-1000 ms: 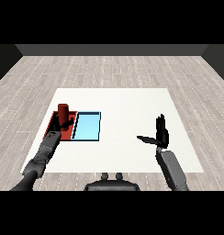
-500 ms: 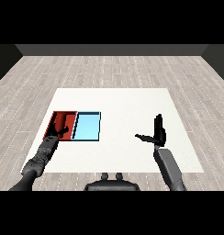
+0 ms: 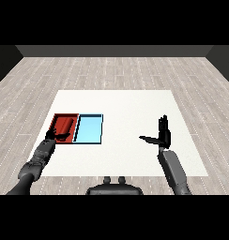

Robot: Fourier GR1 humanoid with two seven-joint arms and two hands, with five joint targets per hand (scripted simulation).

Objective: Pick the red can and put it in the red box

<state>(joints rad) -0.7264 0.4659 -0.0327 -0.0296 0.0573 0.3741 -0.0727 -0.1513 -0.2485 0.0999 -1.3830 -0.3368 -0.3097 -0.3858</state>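
The red can [image 3: 66,125] lies on its side inside the red tray [image 3: 57,119], left of the middle of the table. My left hand [image 3: 54,135] rests at the tray's near left corner, just in front of the can. It is open, its fingers spread and nothing between them. At the right of the table my right hand [image 3: 163,136] hovers open, with fingers pointing up, thumb out to the left, and nothing in it.
The light blue tray [image 3: 90,129] lies against the red tray's right side and holds nothing. Both trays sit on the white table [image 3: 130,108], which stands on a grey plank floor.
One second ago the left hand held the can upright above the red tray. It lowered the can into the tray, let go and drew back towards me. The right hand barely moved.
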